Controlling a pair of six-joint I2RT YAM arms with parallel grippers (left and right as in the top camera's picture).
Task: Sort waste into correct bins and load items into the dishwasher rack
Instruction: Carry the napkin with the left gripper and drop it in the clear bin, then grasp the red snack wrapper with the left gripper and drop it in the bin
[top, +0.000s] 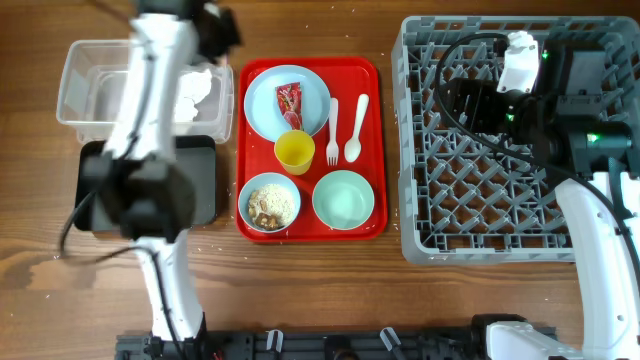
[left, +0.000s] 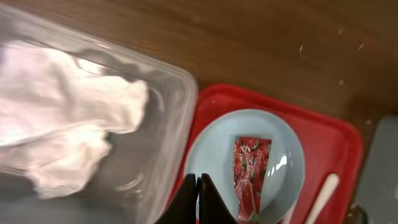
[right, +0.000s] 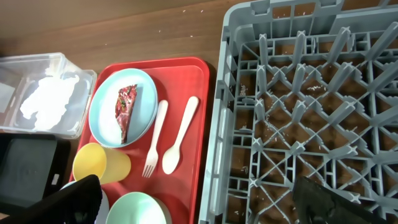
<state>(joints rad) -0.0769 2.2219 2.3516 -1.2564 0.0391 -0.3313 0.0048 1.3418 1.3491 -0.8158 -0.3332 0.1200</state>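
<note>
At the left pincer (left: 198, 202), tips pressed together on nothing: it is hanging over the seam where the tub (left: 177, 118) wall is meeting the red tray (left: 323, 134), probably between one piece of waste and the next. Just ahead and right of the tips, the wrapper (left: 249, 168) is lying flat on the plate (left: 214, 140). It is waste awaiting its bin and likely the next pick. Ahead and left, the napkin (left: 68, 118) is sitting crumpled inside the tub, already sorted.

Under the right pincer (right: 196, 183), fingers spread wide and empty: the rack (right: 219, 124) is showing no dishes, ready for loading. Left of that pincer, the cup (right: 99, 163), fork (right: 153, 140) and spoon (right: 180, 134) are waiting on the tray, with the plate beyond them.
</note>
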